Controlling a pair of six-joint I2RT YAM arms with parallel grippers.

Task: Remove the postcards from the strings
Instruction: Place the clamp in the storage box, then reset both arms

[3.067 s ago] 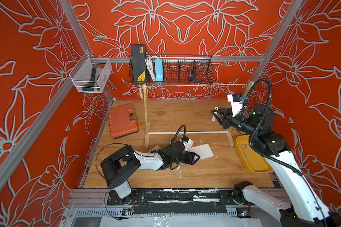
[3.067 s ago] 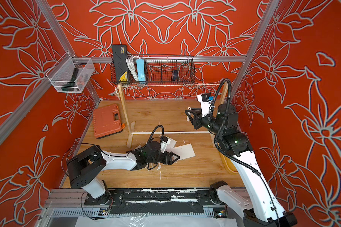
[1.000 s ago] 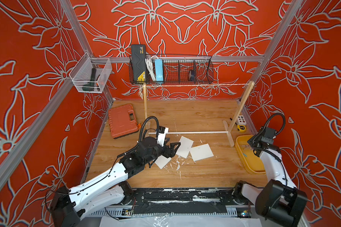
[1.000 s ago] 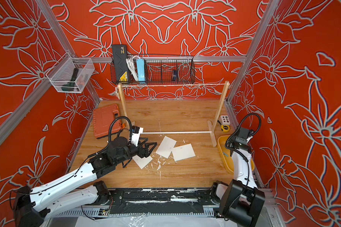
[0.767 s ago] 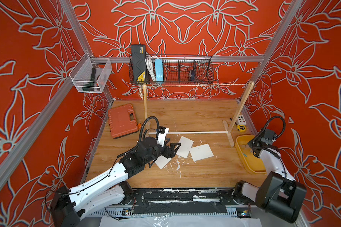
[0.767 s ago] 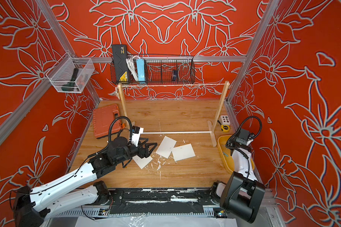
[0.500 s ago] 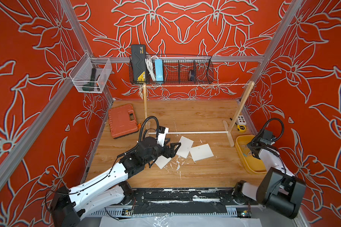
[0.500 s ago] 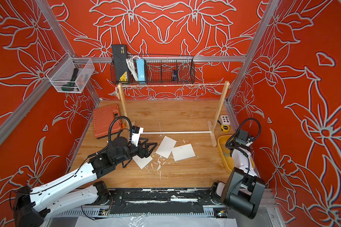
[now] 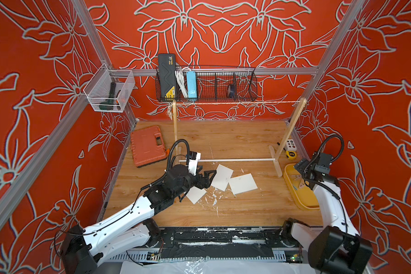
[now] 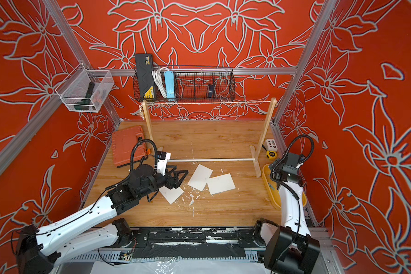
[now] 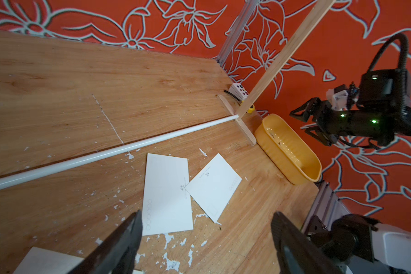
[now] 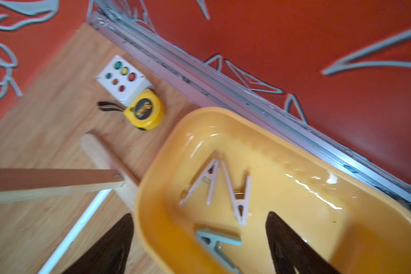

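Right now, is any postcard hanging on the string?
No: in a top view the string is bare, and all three postcards lie flat on the table.

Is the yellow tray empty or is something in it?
Not empty. The right wrist view shows three clothespegs lying inside the yellow tray.

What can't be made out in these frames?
- Third postcard: left gripper covers part of it in both top views; frame edge cuts it in the left wrist view.
- Postcard print: too small in top views.
- Grey peg in yellow tray: blurred and cut by the edge in the right wrist view.
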